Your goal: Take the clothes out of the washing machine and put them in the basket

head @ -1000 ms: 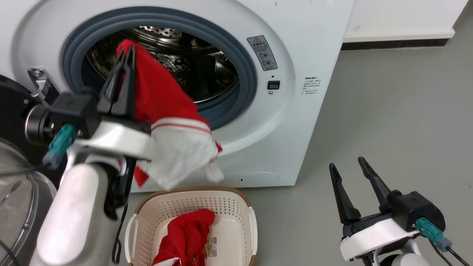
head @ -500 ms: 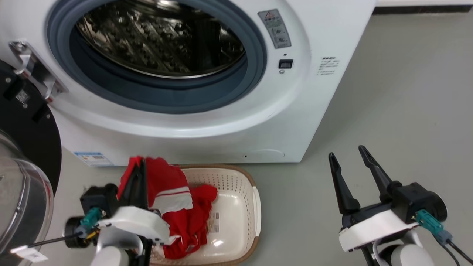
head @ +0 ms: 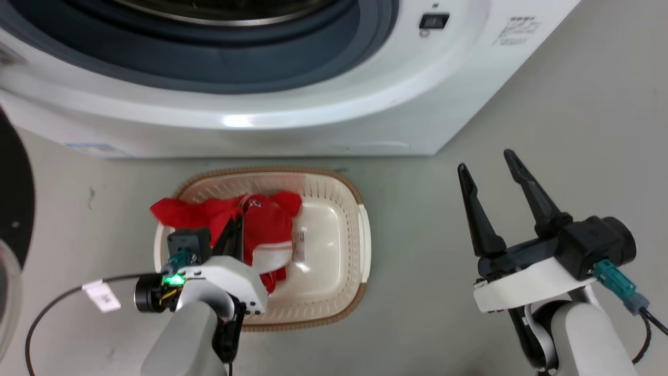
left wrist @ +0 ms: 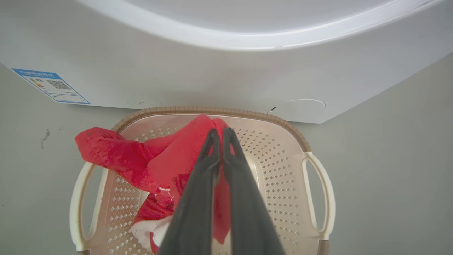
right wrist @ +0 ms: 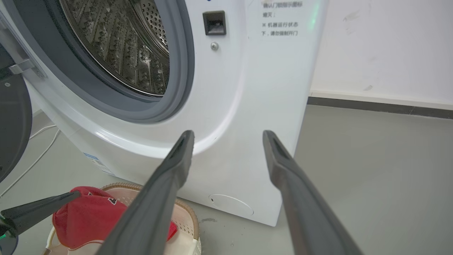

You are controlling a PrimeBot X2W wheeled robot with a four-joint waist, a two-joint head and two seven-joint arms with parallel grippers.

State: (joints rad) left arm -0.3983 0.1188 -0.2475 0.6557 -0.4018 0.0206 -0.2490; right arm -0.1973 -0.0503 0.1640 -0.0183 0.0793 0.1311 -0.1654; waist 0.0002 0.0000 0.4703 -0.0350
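The red clothes (head: 271, 222) lie heaped in the left half of the cream basket (head: 360, 230), which stands on the floor in front of the washing machine (head: 313, 104). One red fold drapes over the basket's left rim. My left gripper (head: 237, 227) reaches down into the basket, shut on a fold of red fabric. In the left wrist view its fingertips (left wrist: 220, 132) press together with red clothes (left wrist: 116, 152) pinched between them, above the basket (left wrist: 283, 122). My right gripper (head: 485, 161) hovers open over the floor right of the basket, holding nothing.
The machine's black-framed door (head: 15, 198) hangs open at the left edge. The right wrist view shows the steel drum (right wrist: 134, 46) with no cloth in the part I can see. Grey floor (head: 574, 104) stretches to the right. A cable (head: 47, 308) trails near my left wrist.
My left gripper has carried the red garment from the porthole down into the basket. The head camera has tilted downward. The right gripper has stayed open while moving down and sideways.
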